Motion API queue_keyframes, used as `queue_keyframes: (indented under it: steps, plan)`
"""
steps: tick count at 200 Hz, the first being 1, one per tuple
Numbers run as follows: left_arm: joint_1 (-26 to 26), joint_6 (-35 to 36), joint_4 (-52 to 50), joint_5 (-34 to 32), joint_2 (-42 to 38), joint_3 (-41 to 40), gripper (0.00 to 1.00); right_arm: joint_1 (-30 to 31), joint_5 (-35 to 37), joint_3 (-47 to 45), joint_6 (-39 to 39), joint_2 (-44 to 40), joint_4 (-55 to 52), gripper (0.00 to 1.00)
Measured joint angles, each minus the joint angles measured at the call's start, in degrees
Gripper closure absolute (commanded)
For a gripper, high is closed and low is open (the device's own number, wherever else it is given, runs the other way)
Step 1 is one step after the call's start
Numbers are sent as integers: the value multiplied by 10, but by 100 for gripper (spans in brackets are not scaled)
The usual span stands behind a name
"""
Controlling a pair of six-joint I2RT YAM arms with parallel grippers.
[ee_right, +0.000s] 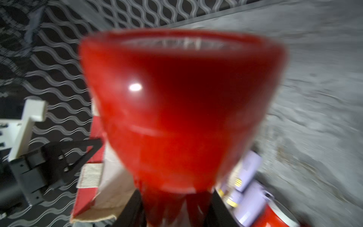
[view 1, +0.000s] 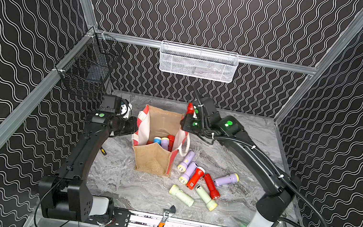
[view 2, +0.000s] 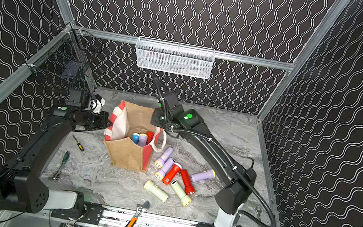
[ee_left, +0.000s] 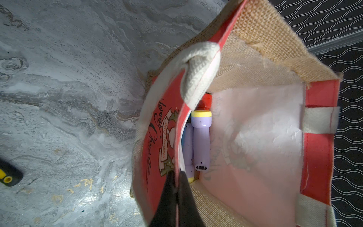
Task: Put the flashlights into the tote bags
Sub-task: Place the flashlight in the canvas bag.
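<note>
- Left gripper (ee_left: 177,176) pinches the tote bag (view 1: 153,159) by its wall, propping it open.
- Right gripper (ee_right: 176,198) grasps a red flashlight (ee_right: 176,98) beside the far rim, apparently outside.
- Centre it over the mouth before releasing.

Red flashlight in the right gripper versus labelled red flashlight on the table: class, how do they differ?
The held red flashlight is clamped in the right gripper, raised beside the tote bag; the labelled red flashlight lies on the table. Only the labelled one shows a white sticker. Both are red.
</note>
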Motion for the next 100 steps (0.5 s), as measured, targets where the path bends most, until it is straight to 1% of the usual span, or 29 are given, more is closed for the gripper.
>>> queue_keyframes:
  steps: [34,84,100]
  plan:
    - [0,0,0,-1,-7,-4,95,11,-61,34,-8,83,40,62]
    - [0,0,0,0,-6,-4,95,40,-148,74,-8,184,40,62]
    - [0,0,0,0,-5,-4,95,40,-158,83,-8,207,37,62]
